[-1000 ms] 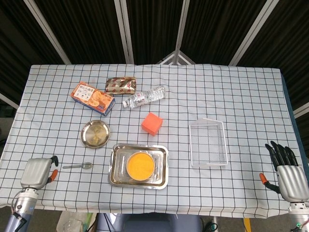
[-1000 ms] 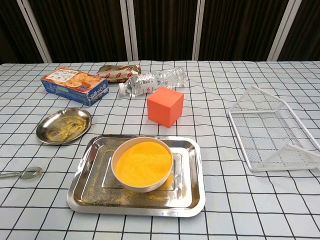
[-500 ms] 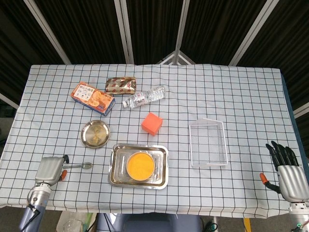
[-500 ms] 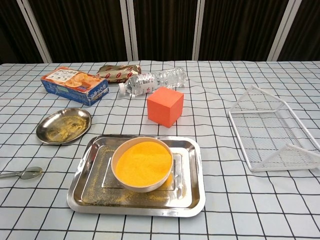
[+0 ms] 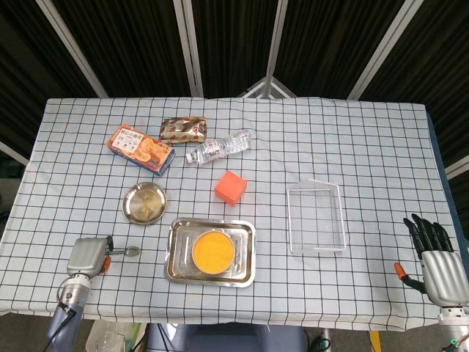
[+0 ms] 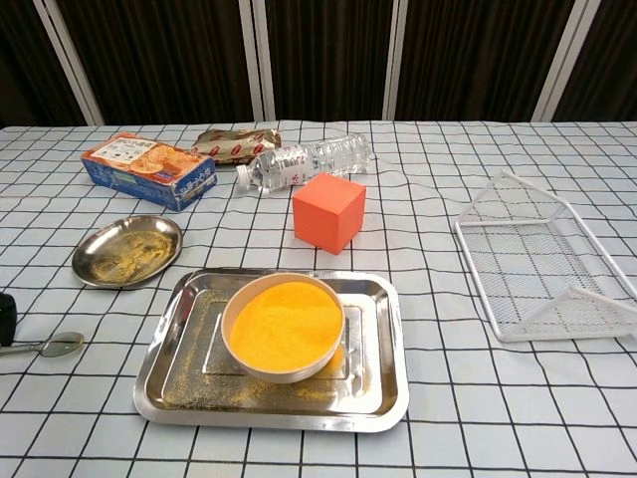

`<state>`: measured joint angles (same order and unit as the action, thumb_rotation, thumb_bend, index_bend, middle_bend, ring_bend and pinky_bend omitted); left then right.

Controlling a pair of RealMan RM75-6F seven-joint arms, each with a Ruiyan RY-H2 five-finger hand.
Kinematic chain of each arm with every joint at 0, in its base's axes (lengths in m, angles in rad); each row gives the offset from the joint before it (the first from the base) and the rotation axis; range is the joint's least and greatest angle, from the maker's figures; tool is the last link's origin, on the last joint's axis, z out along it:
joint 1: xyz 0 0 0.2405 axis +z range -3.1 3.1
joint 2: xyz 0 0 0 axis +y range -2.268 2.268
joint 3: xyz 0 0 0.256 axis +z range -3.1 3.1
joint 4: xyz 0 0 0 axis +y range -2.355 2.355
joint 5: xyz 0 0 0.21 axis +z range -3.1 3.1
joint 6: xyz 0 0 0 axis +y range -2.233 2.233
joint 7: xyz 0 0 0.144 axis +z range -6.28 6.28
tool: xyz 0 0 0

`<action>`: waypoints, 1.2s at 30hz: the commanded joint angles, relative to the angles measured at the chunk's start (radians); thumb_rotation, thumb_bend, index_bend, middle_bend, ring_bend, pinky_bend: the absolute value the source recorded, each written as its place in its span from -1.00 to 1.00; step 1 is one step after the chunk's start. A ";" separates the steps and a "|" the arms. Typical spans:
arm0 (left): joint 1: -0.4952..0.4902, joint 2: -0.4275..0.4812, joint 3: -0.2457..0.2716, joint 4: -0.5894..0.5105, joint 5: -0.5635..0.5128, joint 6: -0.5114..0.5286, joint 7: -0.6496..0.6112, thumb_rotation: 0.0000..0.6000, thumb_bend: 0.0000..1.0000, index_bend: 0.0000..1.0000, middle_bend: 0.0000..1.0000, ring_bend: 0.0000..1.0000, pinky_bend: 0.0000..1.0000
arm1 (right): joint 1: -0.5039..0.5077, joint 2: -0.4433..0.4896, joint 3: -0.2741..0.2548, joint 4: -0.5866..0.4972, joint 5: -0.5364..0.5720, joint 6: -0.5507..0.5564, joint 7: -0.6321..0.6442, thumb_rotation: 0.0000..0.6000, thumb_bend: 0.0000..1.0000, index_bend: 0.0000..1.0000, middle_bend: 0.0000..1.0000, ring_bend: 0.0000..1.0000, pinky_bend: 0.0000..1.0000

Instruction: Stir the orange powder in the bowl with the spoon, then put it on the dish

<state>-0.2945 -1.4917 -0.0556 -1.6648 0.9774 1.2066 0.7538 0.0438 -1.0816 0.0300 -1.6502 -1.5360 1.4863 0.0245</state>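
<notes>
The metal spoon (image 5: 129,251) lies flat on the checked cloth, left of the tray; its bowl also shows in the chest view (image 6: 60,346). My left hand (image 5: 87,257) hovers at the handle's left end, holding nothing, and one dark fingertip (image 6: 5,315) shows just above the handle. The white bowl of orange powder (image 5: 213,249) (image 6: 286,326) stands in the steel tray (image 5: 176,273) (image 6: 169,398). The round metal dish (image 5: 145,203) (image 6: 127,250) sits behind the spoon. My right hand (image 5: 434,258) hovers far right at the table edge, fingers spread and empty.
An orange cube (image 5: 231,187) stands behind the tray, with a lying water bottle (image 5: 220,147), a cracker box (image 5: 141,149) and a snack packet (image 5: 183,130) further back. A white wire basket (image 5: 316,218) sits to the right.
My left hand has moved right along the table's front edge, reaching the spoon's handle. Its fingertip now enters the chest view. The spoon and right hand have not moved.
</notes>
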 commanded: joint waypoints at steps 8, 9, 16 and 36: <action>-0.012 -0.012 0.009 0.021 -0.015 0.006 -0.013 1.00 0.15 -0.07 0.92 0.78 0.87 | -0.001 0.000 0.000 0.000 -0.001 0.002 -0.001 1.00 -0.28 -1.00 -1.00 -1.00 -1.00; -0.013 -0.013 0.010 0.023 -0.015 0.008 -0.014 1.00 0.15 -0.07 0.92 0.78 0.87 | -0.001 0.000 0.000 0.001 0.000 0.002 -0.001 1.00 -0.28 -1.00 -1.00 -1.00 -1.00; -0.019 -0.016 0.018 0.032 -0.014 0.013 -0.023 1.00 0.13 -0.06 0.91 0.78 0.87 | -0.001 -0.002 0.000 0.000 -0.001 0.002 -0.003 1.00 -0.28 -1.00 -1.00 -1.00 -1.00; -0.031 -0.029 0.043 0.047 -0.012 0.021 -0.024 1.00 0.10 -0.06 0.90 0.78 0.87 | -0.002 -0.001 0.001 0.000 0.001 0.004 -0.001 1.00 -0.28 -1.00 -1.00 -1.00 -1.00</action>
<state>-0.3256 -1.5203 -0.0126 -1.6182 0.9651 1.2272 0.7303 0.0417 -1.0825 0.0309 -1.6500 -1.5350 1.4898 0.0235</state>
